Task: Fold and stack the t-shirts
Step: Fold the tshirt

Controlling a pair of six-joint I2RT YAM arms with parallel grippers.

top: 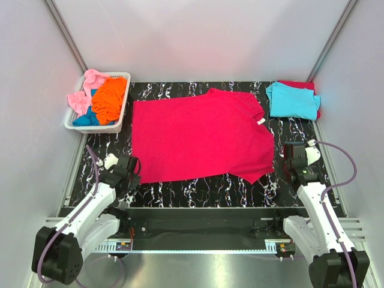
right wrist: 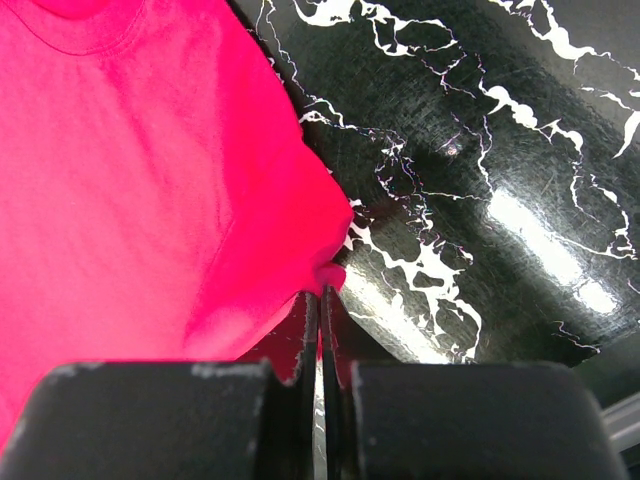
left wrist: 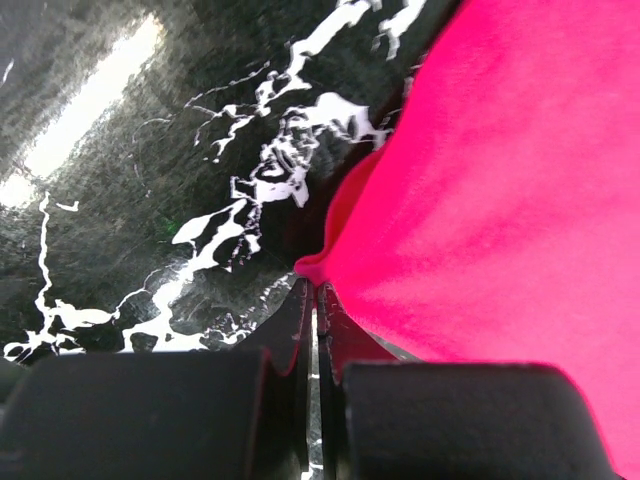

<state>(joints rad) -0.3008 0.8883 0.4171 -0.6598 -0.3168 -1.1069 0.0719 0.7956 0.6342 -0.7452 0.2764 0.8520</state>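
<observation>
The large crimson-red t-shirt [top: 201, 135] lies spread flat on the black marbled table, collar to the right. My left gripper [top: 135, 173] is at its near-left hem corner. In the left wrist view the jaws [left wrist: 313, 287] are shut with the cloth corner [left wrist: 312, 266] pinched at their tips. My right gripper [top: 283, 158] is at the shirt's right sleeve edge, and its jaws [right wrist: 323, 290] are shut on the sleeve tip [right wrist: 331, 274]. A folded cyan t-shirt [top: 293, 99] lies at the back right on a red one [top: 298, 84].
A white slotted basket [top: 118, 123] at the back left holds orange [top: 110, 98], pink [top: 84, 93] and blue [top: 87, 117] shirts. Grey walls close in the left, right and back. Bare table [top: 210, 189] shows along the near edge.
</observation>
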